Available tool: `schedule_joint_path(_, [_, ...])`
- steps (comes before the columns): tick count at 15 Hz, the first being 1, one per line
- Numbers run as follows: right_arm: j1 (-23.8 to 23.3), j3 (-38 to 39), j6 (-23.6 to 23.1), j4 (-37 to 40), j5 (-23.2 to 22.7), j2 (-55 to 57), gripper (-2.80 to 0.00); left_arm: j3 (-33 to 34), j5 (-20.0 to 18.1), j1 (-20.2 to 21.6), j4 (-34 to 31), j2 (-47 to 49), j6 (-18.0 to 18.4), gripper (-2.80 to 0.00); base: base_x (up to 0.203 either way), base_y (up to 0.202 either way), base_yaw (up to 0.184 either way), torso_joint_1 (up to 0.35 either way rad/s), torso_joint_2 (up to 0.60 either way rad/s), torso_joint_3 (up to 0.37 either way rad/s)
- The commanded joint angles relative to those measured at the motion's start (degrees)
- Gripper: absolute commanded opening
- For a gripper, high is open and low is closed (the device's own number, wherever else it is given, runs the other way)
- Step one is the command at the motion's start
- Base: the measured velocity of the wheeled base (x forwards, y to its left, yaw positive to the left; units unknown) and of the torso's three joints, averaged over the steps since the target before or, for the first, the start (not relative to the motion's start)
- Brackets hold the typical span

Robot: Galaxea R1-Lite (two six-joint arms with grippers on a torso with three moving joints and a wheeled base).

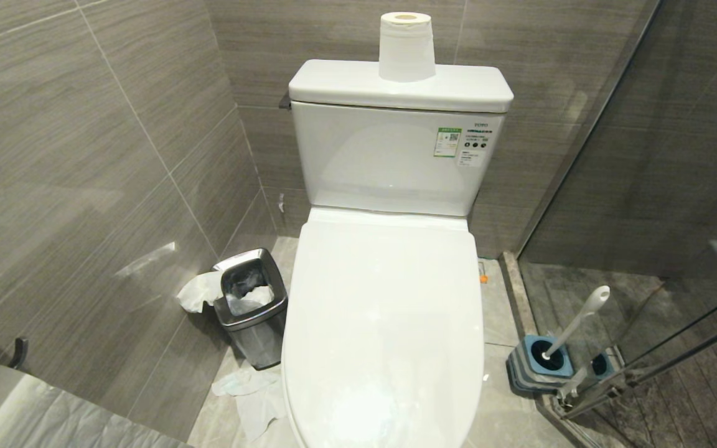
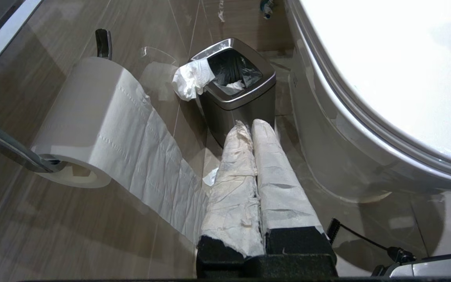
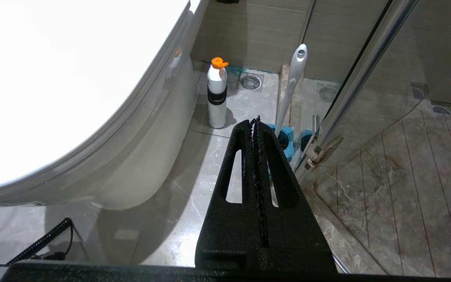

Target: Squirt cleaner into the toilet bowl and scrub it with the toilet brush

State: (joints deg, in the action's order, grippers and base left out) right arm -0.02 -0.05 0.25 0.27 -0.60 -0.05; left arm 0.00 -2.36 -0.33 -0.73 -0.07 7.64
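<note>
The toilet bowl fills the middle of the head view; its white lid is down and hides the inside. The bowl's outer wall shows in both wrist views. The toilet brush leans in its blue holder on the floor to the right, by the glass. No cleaner liquid shows; a white bottle with an orange cap stands beside the bowl. My left gripper, its fingers wrapped in white paper, hangs shut near the bin. My right gripper is shut and empty, short of the brush.
A steel waste bin with crumpled tissue stands left of the toilet, with more tissue on the floor. A paper roll sits on the tank; another hangs on a wall holder. A glass shower door closes off the right.
</note>
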Motion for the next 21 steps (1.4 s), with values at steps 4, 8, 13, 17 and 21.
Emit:
schedule_joint_path(4, [0.02,-0.04,0.11,0.0,-0.02,0.05,-2.8,0.09,2.19,-0.02,0.38,0.07,-7.09,-2.8,0.0,0.0,0.0,0.0,0.0,0.0])
schedule_joint_path(8, [0.02,0.05,-1.32,0.02,-0.46,0.04,-2.8,0.09,2.19,-0.02,0.29,0.07,-7.46,-2.8,0.0,0.0,0.0,0.0,0.0,0.0])
schedule_joint_path(13, [0.02,0.05,-5.52,-0.09,-1.24,0.05,-2.8,0.09,2.19,-0.02,0.38,0.07,-7.2,-2.8,0.0,0.0,0.0,0.0,0.0,0.0])
schedule_joint_path(17, [0.02,0.05,1.05,0.0,0.14,0.05,-2.8,0.09,2.19,-0.02,0.29,0.07,-7.46,-2.8,0.0,0.0,0.0,0.0,0.0,0.0])
schedule_joint_path(21, [0.02,0.05,1.25,-0.08,0.25,0.05,-2.8,0.09,2.19,-0.02,0.29,0.07,-7.46,-2.8,0.0,0.0,0.0,0.0,0.0,0.0])
